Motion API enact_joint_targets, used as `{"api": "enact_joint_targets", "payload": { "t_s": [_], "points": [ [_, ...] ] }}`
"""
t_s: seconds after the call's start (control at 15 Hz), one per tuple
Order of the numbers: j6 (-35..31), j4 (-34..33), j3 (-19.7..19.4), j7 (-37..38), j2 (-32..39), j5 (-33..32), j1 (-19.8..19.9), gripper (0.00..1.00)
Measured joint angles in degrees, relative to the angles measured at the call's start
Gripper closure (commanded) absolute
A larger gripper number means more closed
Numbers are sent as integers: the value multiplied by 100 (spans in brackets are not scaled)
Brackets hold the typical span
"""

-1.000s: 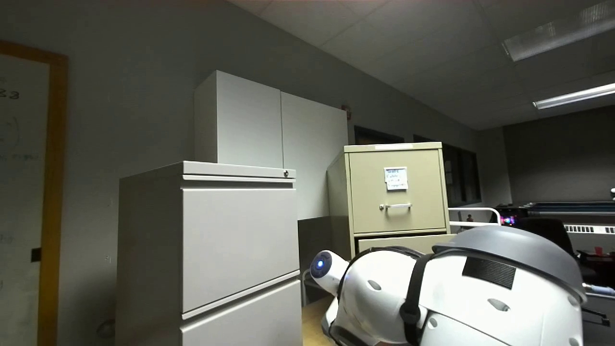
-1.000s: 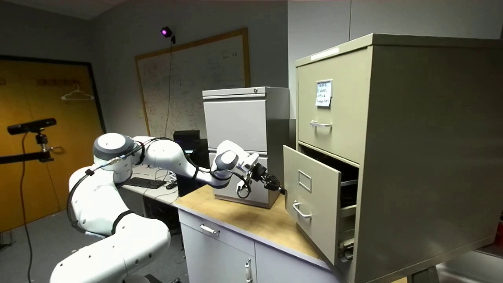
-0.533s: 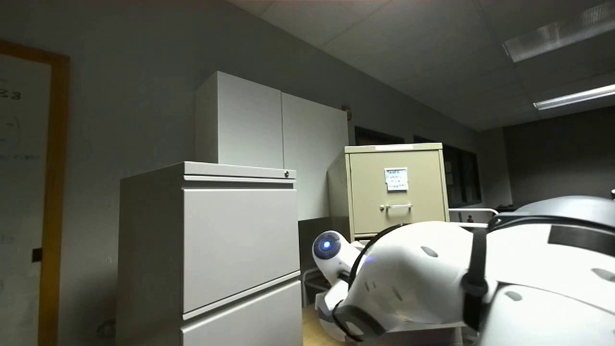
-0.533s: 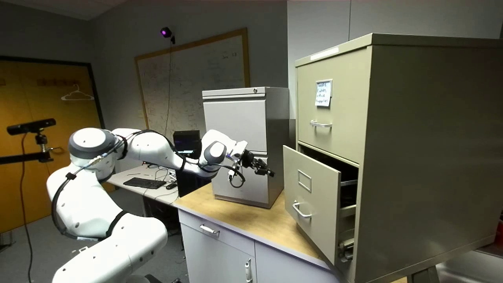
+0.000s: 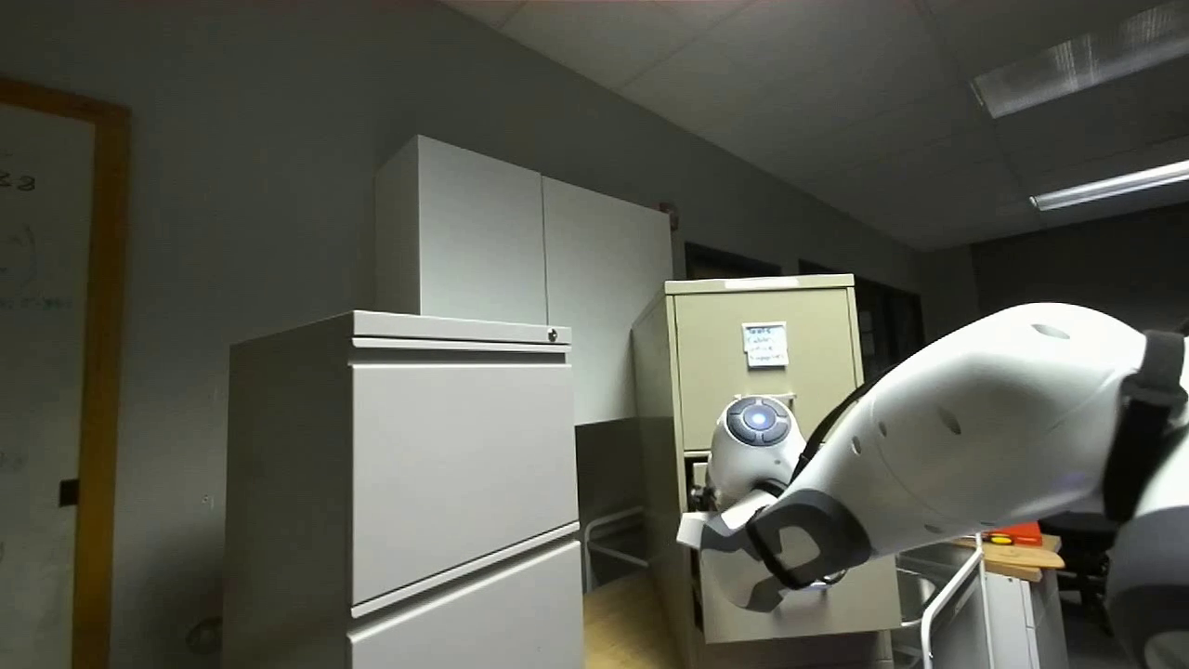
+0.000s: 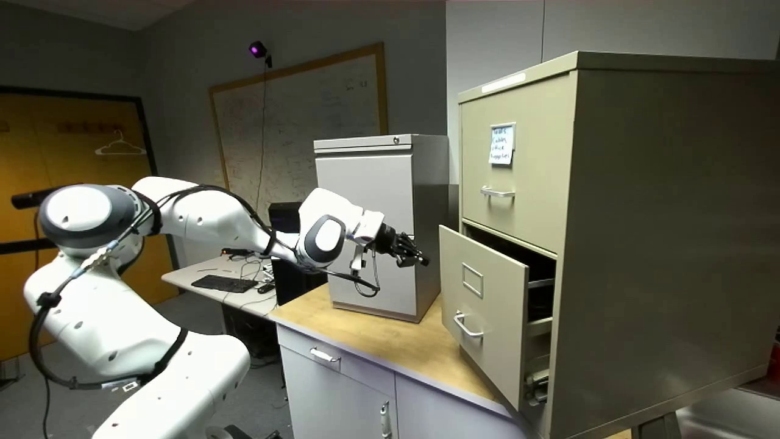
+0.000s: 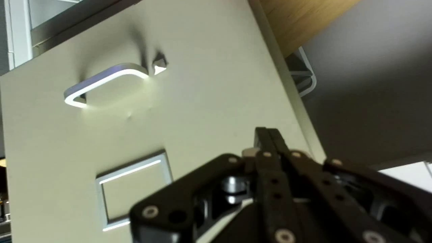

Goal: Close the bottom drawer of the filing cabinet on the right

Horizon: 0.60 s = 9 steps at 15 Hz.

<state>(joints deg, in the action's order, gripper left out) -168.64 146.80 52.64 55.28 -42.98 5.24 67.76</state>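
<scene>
I take the bottom drawer [image 6: 496, 310] for a fairly heavy thing, sheet metal and perhaps loaded, so I expect it to start stiffly and then slide freely. Nothing about it looks fragile, but the smooth painted front [image 7: 209, 77] is likely slippery under a hard tip, and a shove near one edge could make it bind. There is no need to grip it, I think: a square push around the middle, close to the handle [image 7: 101, 79] but not on it, should serve best. The claw [image 7: 267, 131] suits that, being at its narrowest, tips side by side with nothing between them; it hangs just short of the front, over towards the edge nearer the grey cabinet [image 6: 364, 195]. The drawer stands part way out of the filing cabinet [image 6: 646, 231], under a closed upper drawer [image 6: 539, 167] with a paper label [image 6: 501, 145], and the whole seems to rest on the wooden tabletop [image 6: 381, 335]. The front is flat and beige, with a pale metal handle, a small catch [image 7: 159, 66] beside it, a label frame [image 7: 166, 168] with no card showing, and a tiny mark [image 7: 129, 115], perhaps a dent, between handle and frame. Behind it I see a metal rail [image 6: 540, 328] and a dark inside whose contents I cannot make out
</scene>
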Motion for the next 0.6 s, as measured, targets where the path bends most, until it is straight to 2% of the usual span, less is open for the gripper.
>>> {"api": "enact_joint_targets", "payload": {
  "t_s": [0.13, 0.27, 0.6],
  "points": [
    [-193, 94, -71, 23, 77, -19, 143, 100],
    [-397, 91, 75, 88, 117, -27, 467, 100],
    [-847, -215, 1147, 536, 16, 7, 1685, 100]
  ]
}}
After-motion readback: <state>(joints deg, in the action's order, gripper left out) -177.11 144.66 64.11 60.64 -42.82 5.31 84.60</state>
